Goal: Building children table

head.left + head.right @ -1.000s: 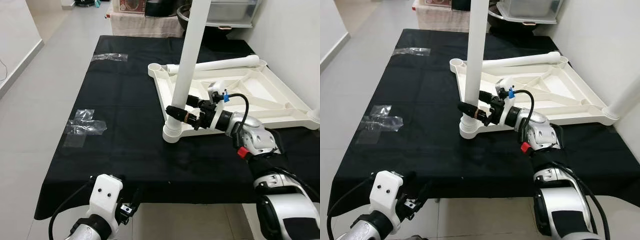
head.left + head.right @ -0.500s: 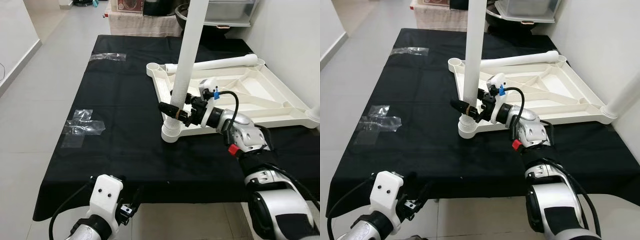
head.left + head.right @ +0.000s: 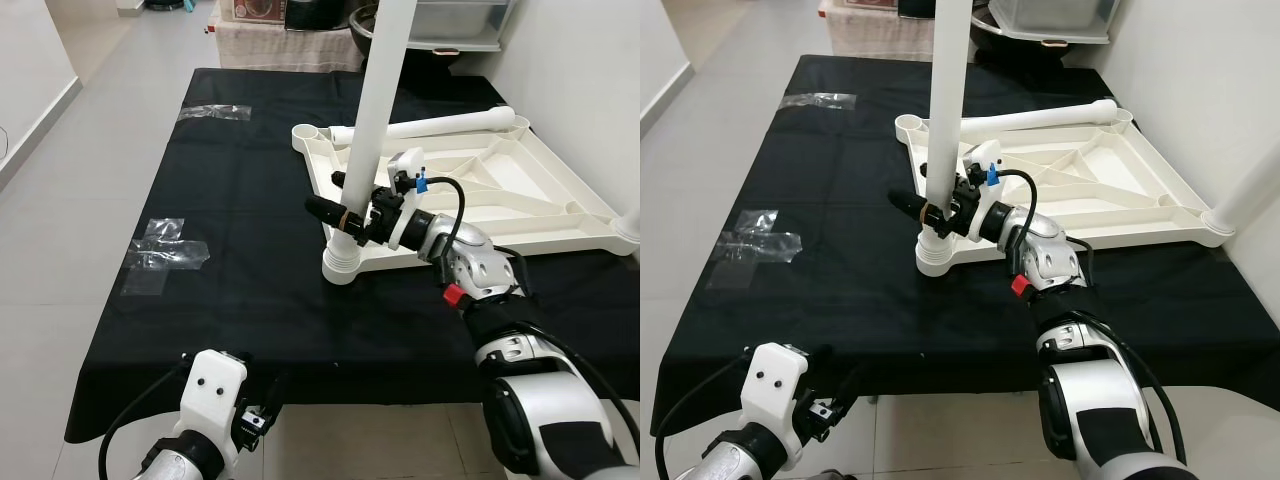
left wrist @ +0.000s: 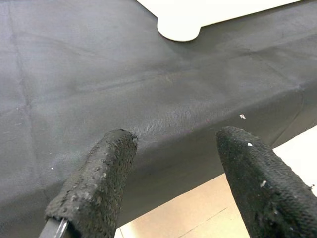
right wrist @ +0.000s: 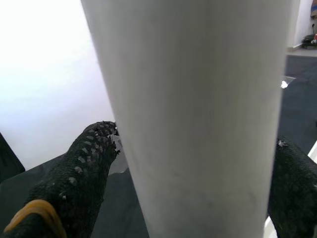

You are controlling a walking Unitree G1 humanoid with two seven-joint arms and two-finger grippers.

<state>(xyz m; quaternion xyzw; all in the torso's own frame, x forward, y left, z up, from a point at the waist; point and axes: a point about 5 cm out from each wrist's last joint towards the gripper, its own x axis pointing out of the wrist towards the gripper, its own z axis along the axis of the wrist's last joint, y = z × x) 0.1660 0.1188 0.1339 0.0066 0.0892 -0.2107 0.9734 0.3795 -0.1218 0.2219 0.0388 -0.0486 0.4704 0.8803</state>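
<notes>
Reaching farther forward than a second ago, the right gripper (image 3: 338, 213) now has its two black fingers straddling the upright white leg (image 3: 372, 120), where earlier they already straddled it less deeply; the fingers stand apart, one on each flank of the tube, and the right wrist view shows a finger (image 5: 79, 173) close beside the leg with a sliver of gap, so contact cannot be told and the hold looks not yet closed; the leg itself stands upright, or nearly so, with its foot in the corner socket (image 3: 343, 264) of the upturned white tabletop (image 3: 520, 200), which lies ribs-up on the black cloth (image 3: 240, 220) toward the robot's right; a second leg (image 3: 430, 128) lies along the far rim of the tabletop, not yet fitted, and a further white post (image 3: 628, 222) shows at the right edge; by my reading the advance sets up a grasp low on the leg, to press or twist it home in its socket; the left gripper (image 4: 173, 163) hangs idle at the near edge of the cloth, its fingers spread with nothing between them; patches of clear tape (image 3: 165, 255) lie on the cloth to the robot's left, well apart from the work.
</notes>
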